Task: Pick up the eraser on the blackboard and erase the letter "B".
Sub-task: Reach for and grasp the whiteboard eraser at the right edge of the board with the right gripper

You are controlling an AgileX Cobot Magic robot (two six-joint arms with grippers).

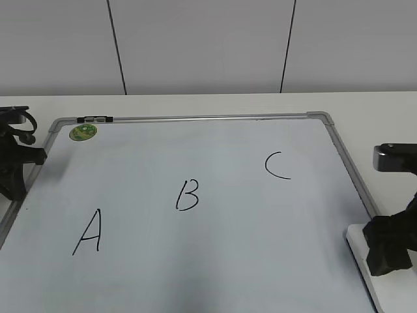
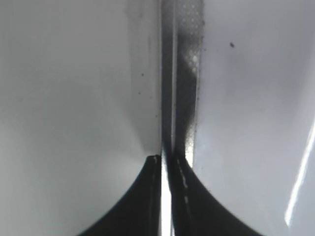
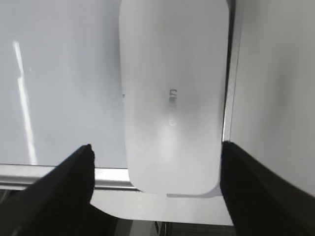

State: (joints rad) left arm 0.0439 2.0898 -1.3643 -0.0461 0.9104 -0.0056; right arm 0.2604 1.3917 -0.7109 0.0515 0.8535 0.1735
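The blackboard [image 1: 228, 261] is a white board with a silver-grey frame, lying flat. The black letter "B" [image 1: 187, 195] is at its middle. The white eraser [image 1: 357, 244] lies at the board's right edge, partly over the frame. In the right wrist view the eraser [image 3: 172, 98] shows small grey lettering and sits beneath my fingers. My right gripper [image 1: 391, 254] [image 3: 155, 160] is open above the eraser's near end, with a gap on the left side. My left gripper [image 1: 13, 173] [image 2: 166, 160] is shut and empty over the board's left frame [image 2: 184, 98].
A black "A" [image 1: 88, 233] is left of the "B" and a black "C" [image 1: 277, 165] is to its right. A round green sticker [image 1: 83, 132] and a black clip [image 1: 94, 120] sit at the board's far left corner. The white table [image 1: 195, 103] lies beyond.
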